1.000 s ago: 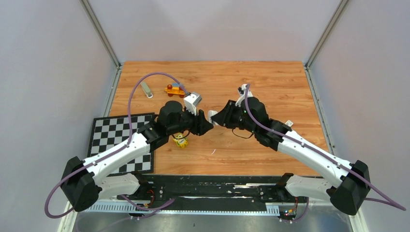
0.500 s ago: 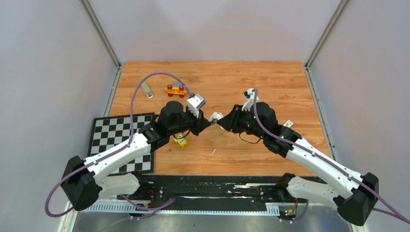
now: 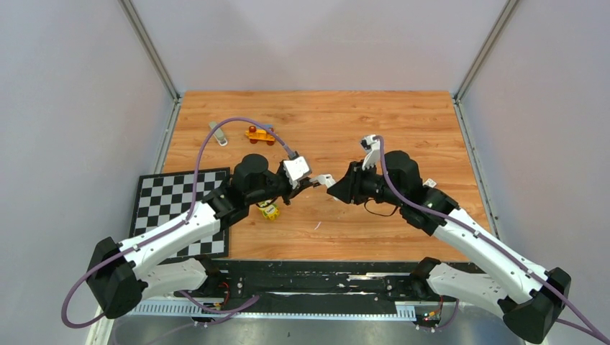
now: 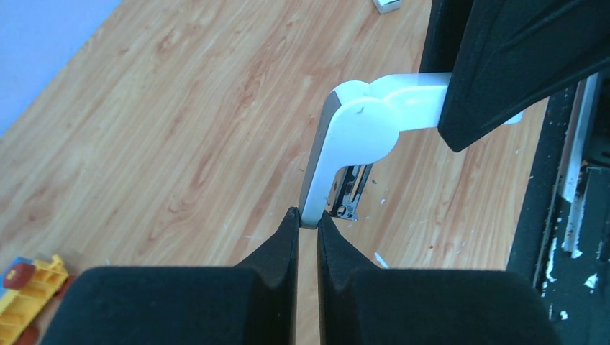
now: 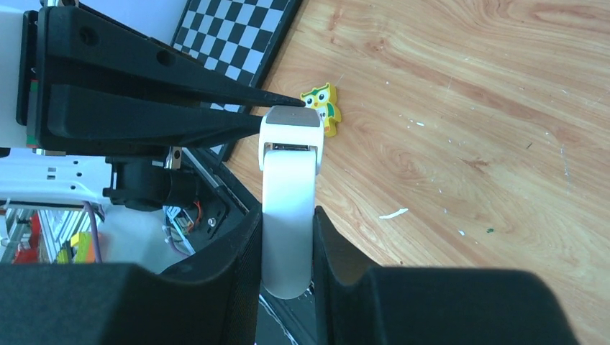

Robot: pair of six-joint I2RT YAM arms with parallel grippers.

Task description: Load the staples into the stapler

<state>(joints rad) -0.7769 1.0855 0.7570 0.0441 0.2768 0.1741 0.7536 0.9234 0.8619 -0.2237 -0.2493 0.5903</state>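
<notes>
A small white stapler point(image 3: 325, 180) is held in the air between both arms over the middle of the wooden table. My right gripper point(image 5: 288, 244) is shut on its white body point(image 5: 288, 187), one finger on each side. My left gripper point(image 4: 306, 215) is shut on the thin edge of the stapler's white end point(image 4: 360, 129), with the metal staple channel point(image 4: 352, 190) showing just beside the fingertips. In the top view the left gripper point(image 3: 311, 183) and right gripper point(image 3: 338, 188) meet tip to tip. No staples are in view.
A yellow owl toy point(image 3: 269, 210) lies on the table under the left arm. An orange toy car point(image 3: 259, 134) and a small grey oblong object point(image 3: 218, 134) lie at the back left. A checkerboard mat point(image 3: 180, 208) lies at the left. A small white box point(image 3: 429, 182) lies at the right.
The right arm has drawn back to the right with the stapler. The left gripper has turned at the wrist and now pinches the stapler's end.
</notes>
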